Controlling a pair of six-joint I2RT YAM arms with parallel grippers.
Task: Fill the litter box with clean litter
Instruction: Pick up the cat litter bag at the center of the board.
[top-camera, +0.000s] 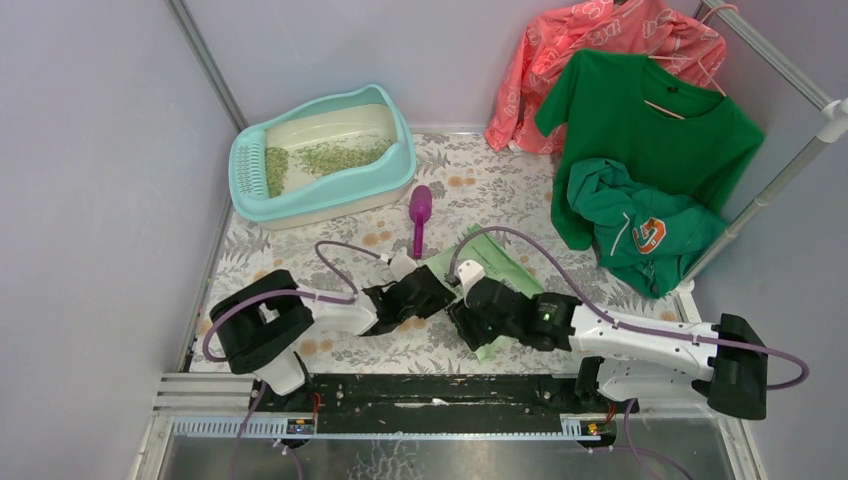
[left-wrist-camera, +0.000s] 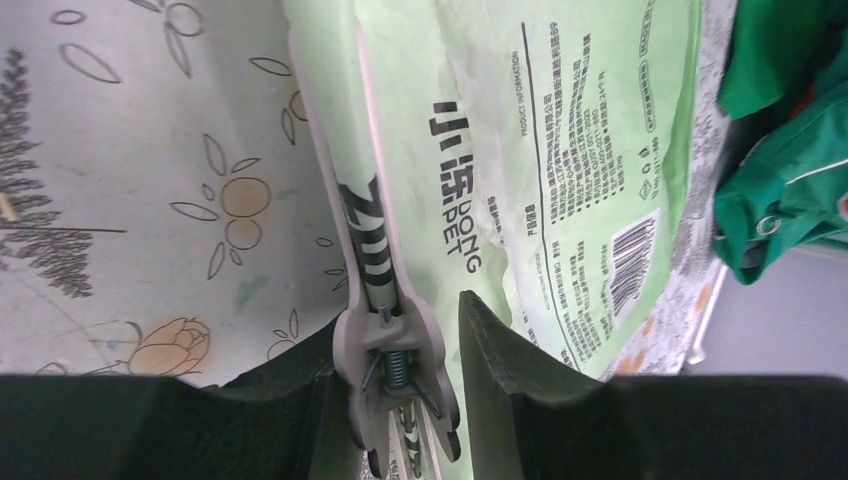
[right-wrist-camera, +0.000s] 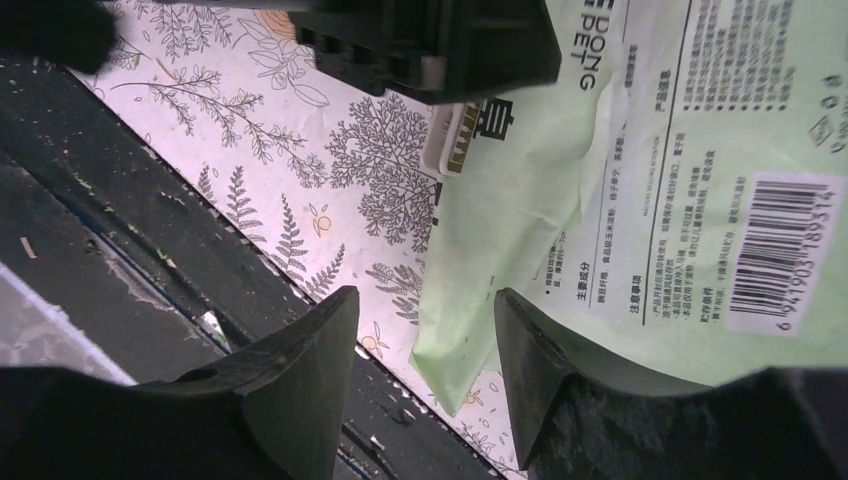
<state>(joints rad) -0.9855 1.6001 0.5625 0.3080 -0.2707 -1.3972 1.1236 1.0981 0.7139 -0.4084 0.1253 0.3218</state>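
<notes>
The turquoise litter box (top-camera: 404, 160) stands at the back left, with a patch of pale-green clean litter (top-camera: 335, 155) in its cream basin. A light green printed bag (top-camera: 497, 262) lies flat at the table's middle. A grey spring clip (left-wrist-camera: 390, 345) clamps the bag's (left-wrist-camera: 560, 150) edge. My left gripper (left-wrist-camera: 400, 330) straddles the clip's handles, which sit against the left finger, with a gap at the right finger. My right gripper (right-wrist-camera: 422, 300) is open over the bag's (right-wrist-camera: 650, 180) near corner, and that corner lies between its fingers. Both grippers meet over the bag, left (top-camera: 438, 290) and right (top-camera: 468, 318).
A purple scoop (top-camera: 420, 212) lies between the box and the bag. A coral garment (top-camera: 600, 40), a green shirt (top-camera: 650, 120) and a green hoodie (top-camera: 635, 225) hang on a rack (top-camera: 770, 190) at the right. A black rail (top-camera: 430, 390) runs along the near edge.
</notes>
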